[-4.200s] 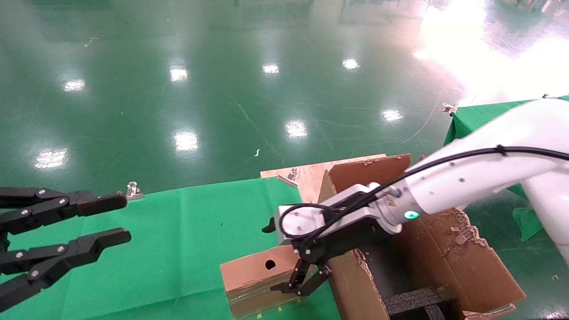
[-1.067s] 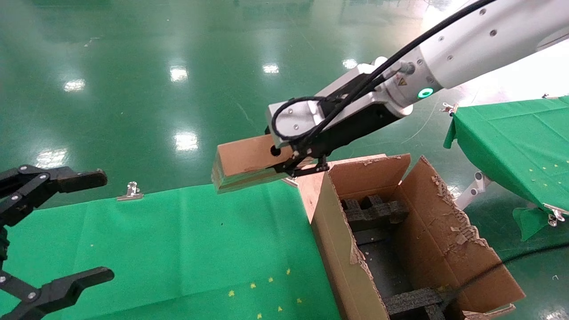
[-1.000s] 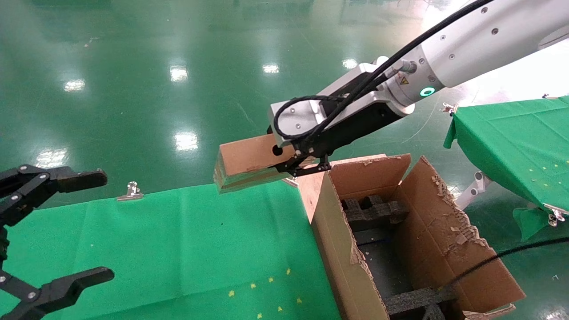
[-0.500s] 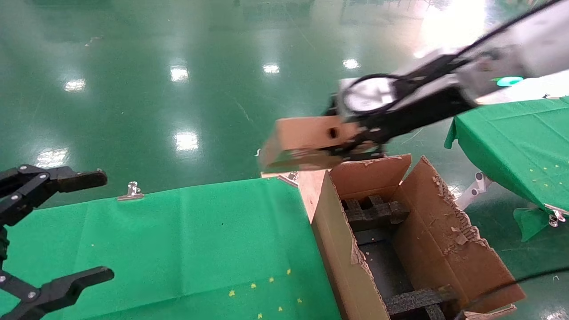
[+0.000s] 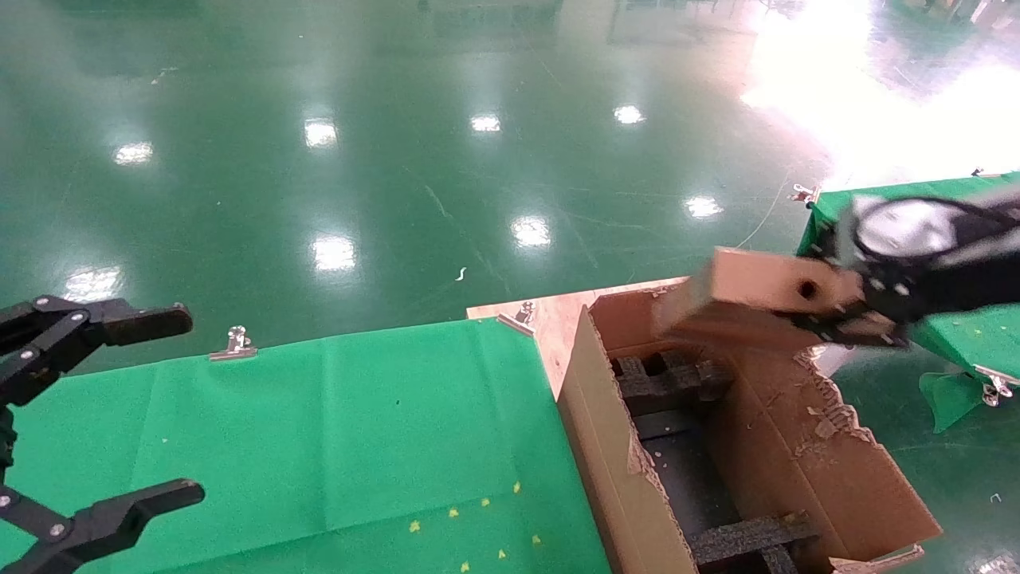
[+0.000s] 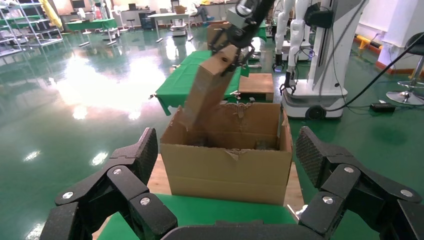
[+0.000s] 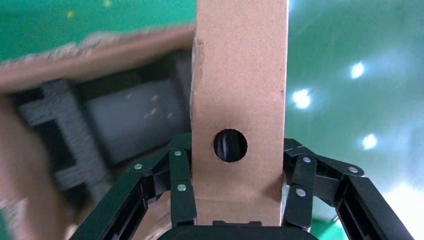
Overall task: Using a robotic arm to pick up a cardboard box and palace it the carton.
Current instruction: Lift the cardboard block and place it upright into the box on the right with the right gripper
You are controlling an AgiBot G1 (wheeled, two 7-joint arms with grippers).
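My right gripper (image 5: 845, 323) is shut on the small flat cardboard box (image 5: 757, 307), round hole showing, and holds it in the air over the far end of the carton (image 5: 829, 454). The right wrist view shows the box (image 7: 240, 100) clamped between both fingers (image 7: 181, 187), with the carton's black foam inserts (image 7: 65, 125) below. The left wrist view shows the box (image 6: 207, 85) tilted above the carton (image 6: 227, 157). My left gripper (image 5: 103, 414) is open and empty at the left over the green cloth (image 5: 319, 430).
The carton stands at the right end of the cloth-covered table, with ragged torn flaps (image 5: 829, 406). A second green-covered table (image 5: 956, 319) stands further right. Metal clips (image 5: 237, 341) hold the cloth at the far edge. Glossy green floor lies beyond.
My right gripper has lifted the cardboard box off the cloth and carried it to the right, from beside the carton to above the carton's far end. The left gripper stays put.
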